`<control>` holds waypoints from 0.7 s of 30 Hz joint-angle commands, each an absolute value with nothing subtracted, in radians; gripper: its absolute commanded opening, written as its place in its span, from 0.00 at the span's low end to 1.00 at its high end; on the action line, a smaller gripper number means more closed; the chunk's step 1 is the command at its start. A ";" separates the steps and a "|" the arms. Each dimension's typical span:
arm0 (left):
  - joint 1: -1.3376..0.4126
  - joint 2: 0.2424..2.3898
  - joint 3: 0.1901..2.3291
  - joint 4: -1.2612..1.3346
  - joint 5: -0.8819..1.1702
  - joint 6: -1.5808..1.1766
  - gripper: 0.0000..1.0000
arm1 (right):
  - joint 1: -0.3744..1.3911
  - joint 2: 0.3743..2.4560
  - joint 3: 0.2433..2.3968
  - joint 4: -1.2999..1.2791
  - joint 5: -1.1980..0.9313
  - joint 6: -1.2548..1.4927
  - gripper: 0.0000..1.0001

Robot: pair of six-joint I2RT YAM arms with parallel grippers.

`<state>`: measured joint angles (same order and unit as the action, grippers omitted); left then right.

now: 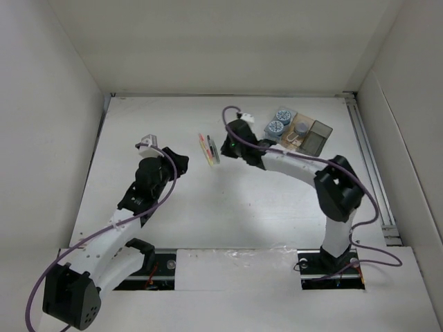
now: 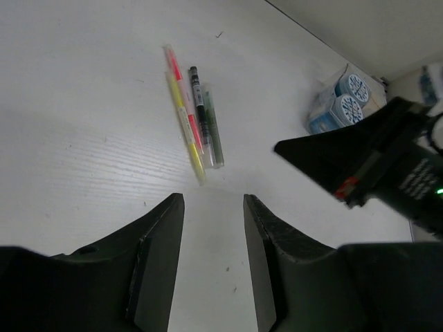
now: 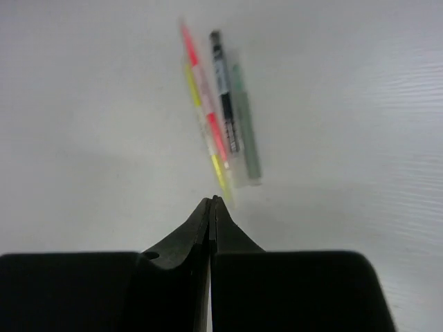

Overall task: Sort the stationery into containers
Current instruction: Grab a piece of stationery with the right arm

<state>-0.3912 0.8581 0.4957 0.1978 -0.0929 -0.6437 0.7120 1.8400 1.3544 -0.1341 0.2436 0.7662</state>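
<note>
Several thin sticks (image 1: 210,149) lie side by side on the white table: pink-red, yellow, a black-and-clear one and a grey-green one (image 2: 194,116) (image 3: 223,114). The tray (image 1: 317,138) stands at the back right. Two blue-grey patterned discs (image 1: 277,121) sit in its pale blue compartments, and small pale pieces (image 1: 296,137) in the tan one. My right gripper (image 1: 225,145) (image 3: 212,201) is shut and empty, its tip just short of the sticks' near ends. My left gripper (image 1: 184,164) (image 2: 213,200) is open and empty, a little left of the sticks.
White walls enclose the table on the left, back and right. A metal rail (image 1: 370,166) runs along the right side. In the left wrist view the right gripper's black body (image 2: 367,162) reaches in from the right, with the tray and discs (image 2: 340,104) behind it.
</note>
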 commanded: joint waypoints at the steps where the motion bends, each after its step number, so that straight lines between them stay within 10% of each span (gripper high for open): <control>1: -0.391 0.825 0.508 0.222 -0.129 -0.634 0.36 | 0.779 1.936 1.451 -0.158 0.276 0.727 0.05; 6: -0.391 0.816 0.508 0.213 -0.129 -0.634 0.41 | 0.822 2.040 1.563 -0.235 0.287 0.716 0.33; 21: -0.391 0.807 0.508 0.213 -0.120 -0.634 0.46 | 0.831 2.172 1.635 -0.284 0.319 0.726 0.32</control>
<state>-0.3908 0.8261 0.4957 0.1902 -0.1173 -0.6434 0.8261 2.1563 1.5944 -0.2649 0.2939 0.7296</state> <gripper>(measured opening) 0.458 0.318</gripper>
